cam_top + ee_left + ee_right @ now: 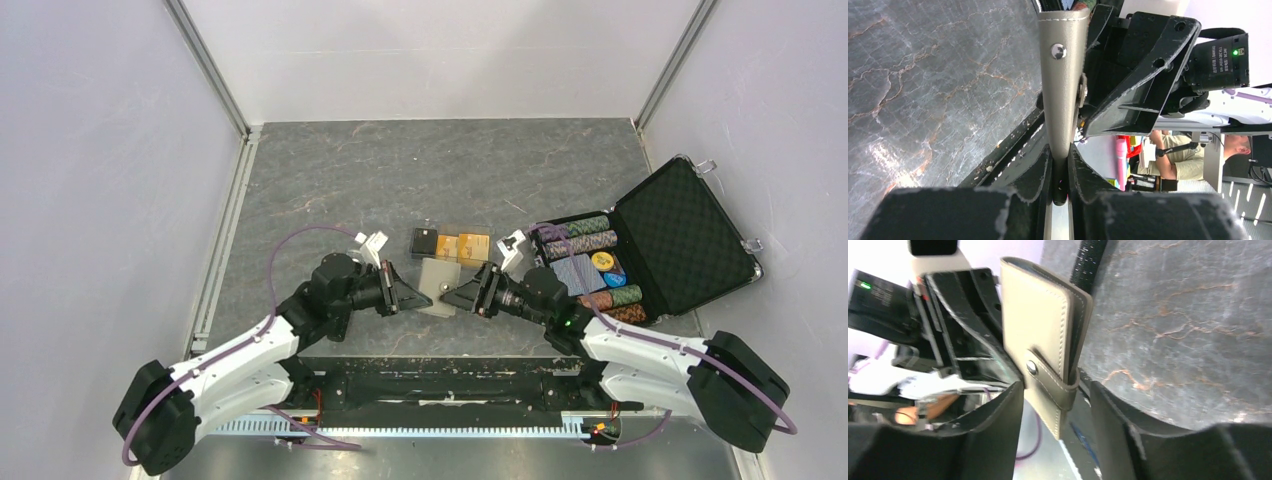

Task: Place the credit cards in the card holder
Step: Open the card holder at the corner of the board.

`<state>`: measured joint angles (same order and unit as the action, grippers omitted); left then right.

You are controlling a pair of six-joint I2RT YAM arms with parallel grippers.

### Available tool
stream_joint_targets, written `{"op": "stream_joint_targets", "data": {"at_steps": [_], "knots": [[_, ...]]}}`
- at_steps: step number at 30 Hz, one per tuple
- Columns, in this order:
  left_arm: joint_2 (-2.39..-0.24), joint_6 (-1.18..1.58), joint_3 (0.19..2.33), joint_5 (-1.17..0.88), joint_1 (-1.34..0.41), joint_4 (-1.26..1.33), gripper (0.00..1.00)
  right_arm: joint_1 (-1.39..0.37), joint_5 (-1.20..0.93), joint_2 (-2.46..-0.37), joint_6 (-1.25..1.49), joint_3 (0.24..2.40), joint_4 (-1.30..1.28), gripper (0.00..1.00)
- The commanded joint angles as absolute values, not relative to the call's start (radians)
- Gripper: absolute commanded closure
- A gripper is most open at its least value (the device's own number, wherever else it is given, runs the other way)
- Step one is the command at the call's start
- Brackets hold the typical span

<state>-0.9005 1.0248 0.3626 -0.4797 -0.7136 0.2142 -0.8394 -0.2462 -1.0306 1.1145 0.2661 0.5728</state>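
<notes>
The left gripper [410,293] and the right gripper [452,296] are meeting nose to nose at the card holder [437,277]; the left one is pinching one edge and the right one is sitting with its jaws wide around the tab side, so nothing is fitting between them. Just behind the holder the credit cards [450,245] are lying in a row, maybe touching it, and the open chip case [690,235] is filling the right side. The far half and left side of the table [330,170] are giving wide room to pass.
</notes>
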Motion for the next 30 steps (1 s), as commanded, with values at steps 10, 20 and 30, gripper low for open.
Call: {"op": "stream_joint_targets", "data": {"at_steps": [10, 20, 30], "knots": [[-0.917, 0.788, 0.623, -0.302, -0.731, -0.32, 0.98, -0.861, -0.081, -1.062, 0.807, 0.578, 0.048, 0.07], [-0.917, 0.769, 0.66, -0.272, -0.758, -0.362, 0.98, -0.939, 0.062, -1.29, 0.739, 0.799, -0.182, 0.17], [-0.863, 0.806, 0.641, -0.221, -0.758, -0.364, 0.98, -0.969, 0.147, -1.339, 0.702, 0.815, -0.319, 0.46]]}}
